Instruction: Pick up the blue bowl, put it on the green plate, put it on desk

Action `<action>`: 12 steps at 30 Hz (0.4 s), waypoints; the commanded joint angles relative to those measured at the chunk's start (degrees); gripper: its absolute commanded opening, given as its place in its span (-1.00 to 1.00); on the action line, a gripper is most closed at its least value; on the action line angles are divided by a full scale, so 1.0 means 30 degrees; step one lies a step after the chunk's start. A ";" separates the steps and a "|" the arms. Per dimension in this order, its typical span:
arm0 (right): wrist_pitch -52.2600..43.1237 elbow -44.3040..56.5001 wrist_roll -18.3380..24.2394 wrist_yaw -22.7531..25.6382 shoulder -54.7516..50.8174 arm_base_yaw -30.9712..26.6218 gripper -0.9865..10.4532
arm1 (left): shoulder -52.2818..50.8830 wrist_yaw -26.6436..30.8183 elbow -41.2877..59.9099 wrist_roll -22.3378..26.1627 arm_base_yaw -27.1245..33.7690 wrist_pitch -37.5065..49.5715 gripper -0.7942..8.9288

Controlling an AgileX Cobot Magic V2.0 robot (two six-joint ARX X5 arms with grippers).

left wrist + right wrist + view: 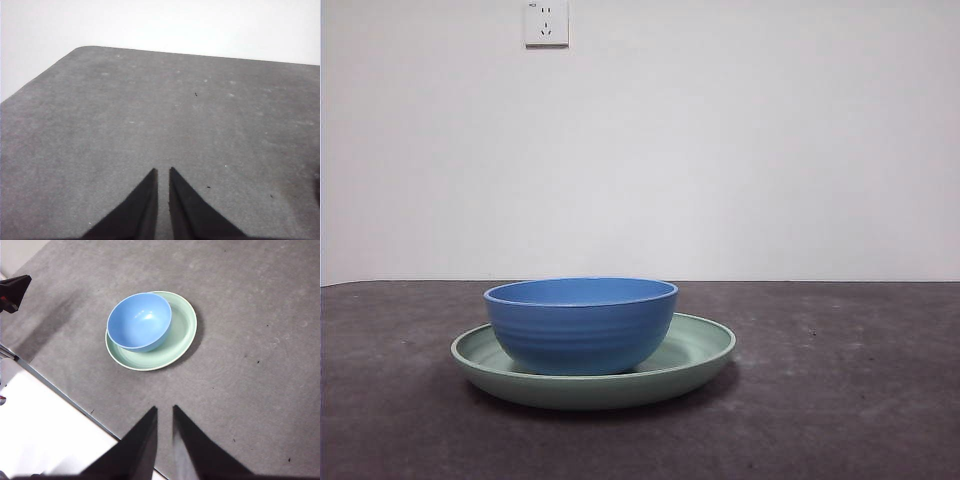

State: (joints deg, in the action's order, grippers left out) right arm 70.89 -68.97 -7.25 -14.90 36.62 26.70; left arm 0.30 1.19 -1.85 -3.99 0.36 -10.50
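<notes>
The blue bowl [580, 322] stands upright and empty on the green plate [705, 350], a little left of the plate's middle. The plate rests on the dark grey desk [840, 400]. The right wrist view shows the bowl [139, 321] inside the plate [180, 335] from above, well beyond my right gripper [164, 412], which is shut and empty, high over the desk's near edge. My left gripper [162, 174] is shut and empty over bare desk [150, 110]; bowl and plate do not show in its view. Neither gripper shows in the front view.
A white wall with a power socket [547, 22] stands behind the desk. In the right wrist view the desk's edge [55, 387] runs past the plate, and a dark object [12, 290] sits at the side beyond it.
</notes>
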 commanded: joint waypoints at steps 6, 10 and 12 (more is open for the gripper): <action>-0.1858 0.0583 0.1100 -0.0022 -0.0794 -0.2674 -0.75 | -0.0036 -0.0109 0.0393 -0.0117 -0.0007 -0.0124 -0.76; -0.6156 0.3927 0.1275 0.0000 -0.2586 -0.5974 -0.75 | -0.0036 -0.0117 0.0393 -0.0117 -0.0007 -0.0124 -0.76; -0.9347 0.6637 0.1545 -0.0007 -0.3752 -0.7322 -0.75 | -0.0036 -0.0109 0.0393 -0.0117 -0.0007 -0.0124 -0.76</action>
State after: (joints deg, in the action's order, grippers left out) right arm 48.45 -52.95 -4.05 -14.96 26.41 6.35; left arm 0.30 1.19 -1.85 -3.99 0.36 -10.50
